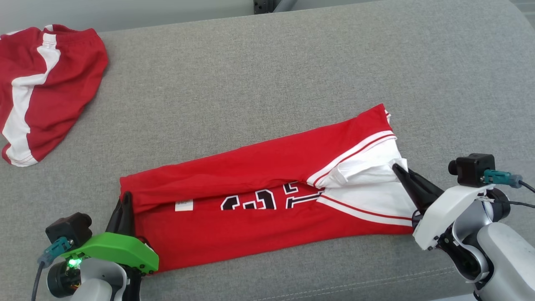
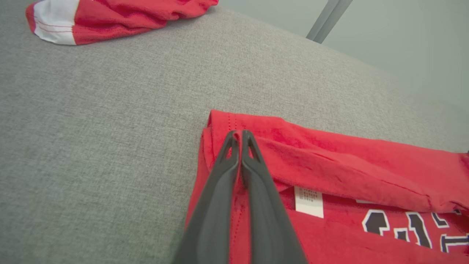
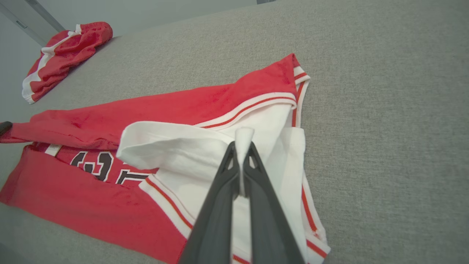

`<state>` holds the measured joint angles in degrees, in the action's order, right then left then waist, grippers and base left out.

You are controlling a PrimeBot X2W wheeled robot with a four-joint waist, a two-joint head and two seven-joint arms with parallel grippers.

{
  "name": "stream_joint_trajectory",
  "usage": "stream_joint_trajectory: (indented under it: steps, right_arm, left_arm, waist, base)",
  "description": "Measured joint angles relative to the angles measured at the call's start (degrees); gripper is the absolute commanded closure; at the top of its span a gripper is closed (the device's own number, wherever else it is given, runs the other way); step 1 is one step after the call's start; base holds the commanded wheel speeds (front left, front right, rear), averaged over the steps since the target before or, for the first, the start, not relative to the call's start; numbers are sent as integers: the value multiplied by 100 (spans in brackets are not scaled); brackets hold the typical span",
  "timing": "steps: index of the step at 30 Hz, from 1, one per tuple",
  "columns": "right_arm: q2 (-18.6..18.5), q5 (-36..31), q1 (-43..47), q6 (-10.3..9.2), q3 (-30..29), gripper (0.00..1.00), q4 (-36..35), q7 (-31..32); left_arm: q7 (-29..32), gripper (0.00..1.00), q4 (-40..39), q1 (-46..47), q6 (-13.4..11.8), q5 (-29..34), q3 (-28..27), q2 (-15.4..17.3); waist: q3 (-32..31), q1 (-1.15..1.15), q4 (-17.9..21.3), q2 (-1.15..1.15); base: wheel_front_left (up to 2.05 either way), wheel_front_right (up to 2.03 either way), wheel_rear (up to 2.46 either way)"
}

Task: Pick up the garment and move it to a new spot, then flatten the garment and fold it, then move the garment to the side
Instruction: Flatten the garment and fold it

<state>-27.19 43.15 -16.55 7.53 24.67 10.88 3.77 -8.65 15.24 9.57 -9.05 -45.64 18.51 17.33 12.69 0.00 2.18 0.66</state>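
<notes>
A red jersey (image 1: 259,196) lies folded lengthwise in a long band across the near part of a grey cushion (image 1: 292,75), pinched at both ends. The left gripper (image 1: 126,196), fingers pressed together, clamps the red hem at the band's left end. The right gripper (image 1: 396,168), also closed, nips a fold of white cloth at the right end, where white panels with red piping splay open.

The upper red layer is turned down over the black-and-white numbers (image 1: 250,202), half hiding them, and a white label (image 1: 184,205) shows just beside its edge. The band slants, its right end farther from the robot than its left.

Beyond the jersey's far edge, bare grey fabric runs to the cushion's back edge and its rounded right corner. Red-and-white shorts (image 1: 46,88) sit bunched at the far left corner, well apart from the jersey. The jersey's near edge lies close to the cushion's front. A grey metal strut (image 2: 328,20) stands behind the cushion against a pale wall.
</notes>
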Motion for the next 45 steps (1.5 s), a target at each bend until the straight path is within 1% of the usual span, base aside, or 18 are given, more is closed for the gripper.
stream_joint_trajectory:
  steps: [4,5,7,8,9,10,11,18,22,29,36,39,41,42,43,45]
  right_arm:
    - [187,-213,52,0,-51,100,80,-47]
    - [209,-268,81,0,-62,88,105,-69]
    - [238,-357,128,0,-89,57,147,-92]
    - [267,-378,158,0,-122,57,159,-126]
    - [286,-404,194,0,-142,46,167,-146]
    - [296,-442,238,0,-166,18,177,-198]
    - [291,-519,279,0,-175,0,178,-245]
    - [321,-811,688,0,-246,0,162,-446]
    - [349,-873,965,0,-449,0,147,-472]
    - [377,-1002,1250,0,-871,0,-11,-463]
    - [465,-1110,1200,0,-1262,0,-110,-171]
    - [530,-1191,959,0,-1416,0,66,-7]
    - [644,-1258,774,-1,-1553,0,297,69]
    - [716,-1289,685,0,-1604,0,434,88]
    - [867,-1374,509,-1,-1659,0,767,180]
    - [981,-1444,335,0,-1646,0,1113,245]
  left_arm:
    - [-8,100,109,-63,-14,-13,12,-24]
    - [-22,100,138,-85,-13,-13,22,-31]
    - [-67,61,154,-116,-2,-38,21,-60]
    - [-87,61,155,-146,8,-56,21,-71]
    - [-110,19,156,-190,26,-66,21,-78]
    - [-136,0,160,-242,26,-77,11,-88]
    - [-154,0,161,-294,26,-98,2,-96]
    - [-369,0,-135,-649,-38,-171,-157,-166]
    - [-479,0,-456,-844,-155,-119,-274,-156]
    - [-560,0,-901,-1004,-358,149,-297,-145]
    - [-580,0,-950,-1003,-408,360,-107,-232]
    - [-580,0,-962,-991,-413,394,-37,-255]
    - [-579,0,-980,-990,-413,398,-3,-272]
    - [-579,0,-990,-991,-414,404,7,-277]
    - [-575,0,-1000,-994,-423,413,35,-285]
    - [-555,0,-1018,-1000,-432,415,59,-290]
  waist:
    - [-8,0,2,0]
    - [-13,0,3,0]
    - [-25,0,3,0]
    - [-32,0,1,0]
    - [-39,0,-1,0]
    - [-46,0,-3,0]
    - [-55,0,-4,0]
    - [-164,0,-1,0]
    - [-256,0,9,0]
    - [-469,0,33,0]
    - [-729,0,13,0]
    - [-795,0,-75,0]
    - [-833,0,-152,0]
    - [-852,0,-195,0]
    - [-888,0,-290,0]
    - [-922,0,-393,0]
  base:
    - [0,0,0]
    - [0,0,0]
    - [0,0,0]
    - [0,0,0]
    - [0,0,0]
    - [0,0,0]
    - [0,0,0]
    - [0,0,0]
    - [0,0,0]
    - [0,0,0]
    - [0,0,0]
    - [0,0,0]
    - [0,0,0]
    - [0,0,0]
    - [0,0,0]
    - [0,0,0]
